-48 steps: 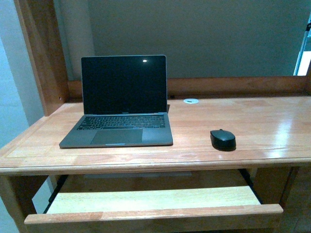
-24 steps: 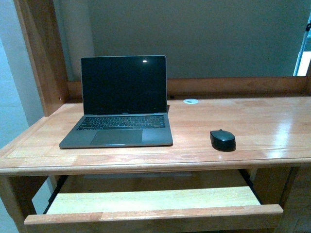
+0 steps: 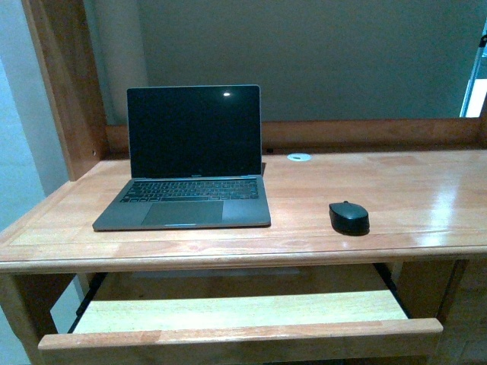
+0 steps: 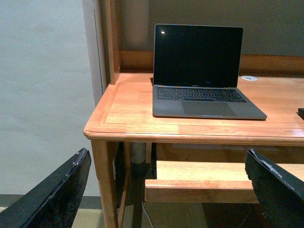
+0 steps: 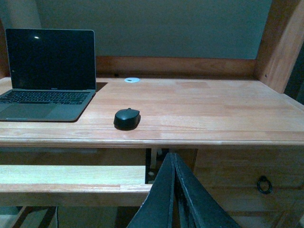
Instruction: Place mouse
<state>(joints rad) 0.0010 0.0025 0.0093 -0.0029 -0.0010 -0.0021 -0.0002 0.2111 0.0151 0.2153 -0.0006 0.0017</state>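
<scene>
Mouse at rest on wooden surface, both tools held back

Mouse, the small black oval wireless mouse [image 3: 349, 218], lies flat on the glossy orange-brown wooden surface [image 3: 411, 190], right of centre in the front view and close to the front edge. Nothing touches it. Well apart from it, in the left half of that frame, stands the open grey laptop [image 3: 190, 163] with its black screen upright. A small white round grommet [image 3: 299, 158] sits in the wood near the back rail, just right of the screen. Below the top, a pale pull-out wooden shelf [image 3: 243, 313] juts toward the camera along the bottom of the frame.

Neither arm shows in the front view. The left tool [image 4: 166, 190] appears at the bottom of its wrist frame, its two black fingers [image 4: 57, 197] spread wide with nothing between them. The right tool [image 5: 175, 190] shows at the bottom centre of its frame, fingers pressed together and gripping nothing, with the mouse [image 5: 127, 118] lying ahead on the wood.
</scene>
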